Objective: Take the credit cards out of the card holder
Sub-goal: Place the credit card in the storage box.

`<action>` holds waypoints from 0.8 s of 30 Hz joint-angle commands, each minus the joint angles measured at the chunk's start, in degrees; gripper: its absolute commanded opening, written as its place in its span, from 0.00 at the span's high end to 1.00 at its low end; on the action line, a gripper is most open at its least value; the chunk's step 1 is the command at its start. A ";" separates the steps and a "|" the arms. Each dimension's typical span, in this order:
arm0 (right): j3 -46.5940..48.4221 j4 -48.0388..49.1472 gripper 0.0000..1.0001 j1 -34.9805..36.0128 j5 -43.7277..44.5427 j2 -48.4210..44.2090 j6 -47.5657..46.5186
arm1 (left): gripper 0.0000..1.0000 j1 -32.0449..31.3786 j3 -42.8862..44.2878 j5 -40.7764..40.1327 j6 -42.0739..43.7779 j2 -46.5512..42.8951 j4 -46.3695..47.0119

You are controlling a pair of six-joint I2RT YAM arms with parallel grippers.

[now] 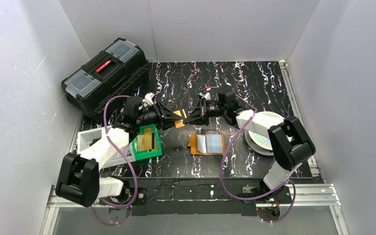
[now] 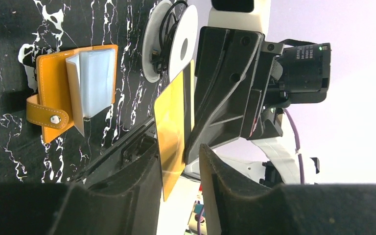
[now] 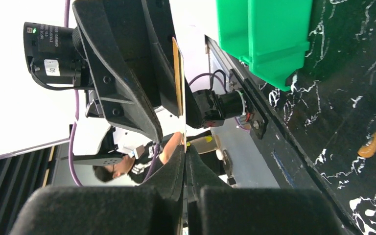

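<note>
The orange card holder (image 1: pixel 208 143) lies open on the black marbled table, its clear pockets up; the left wrist view also has the card holder (image 2: pixel 54 93). Above and behind it both grippers meet in mid-air around one gold credit card (image 1: pixel 177 115). My right gripper (image 3: pixel 184 149) is shut on that card (image 3: pixel 178 73), which stands edge-on between its fingers. My left gripper (image 2: pixel 178 152) is open, its fingers on either side of the card's (image 2: pixel 171 122) lower end, the card close against one finger. Another gold card (image 1: pixel 149 138) lies in the green bin (image 1: pixel 144 152).
A black toolbox (image 1: pixel 105 76) stands at the back left. A round white patterned disc (image 1: pixel 264 134) sits at the right beside the right arm. The green bin's (image 3: pixel 264 34) corner shows in the right wrist view. White walls close in three sides.
</note>
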 commanded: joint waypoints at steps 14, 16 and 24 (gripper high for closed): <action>3.69 -22.73 0.02 1.43 5.49 -3.60 -17.96 | 1.00 0.60 10.24 -12.06 21.81 -8.54 -36.46; 4.35 -26.73 0.02 1.44 8.43 -4.29 -20.87 | 1.00 0.57 13.58 -18.71 27.04 -10.15 -46.31; 8.01 -40.27 0.02 1.45 21.33 -6.78 -29.46 | 1.00 0.46 20.80 -48.16 37.69 -9.78 -71.53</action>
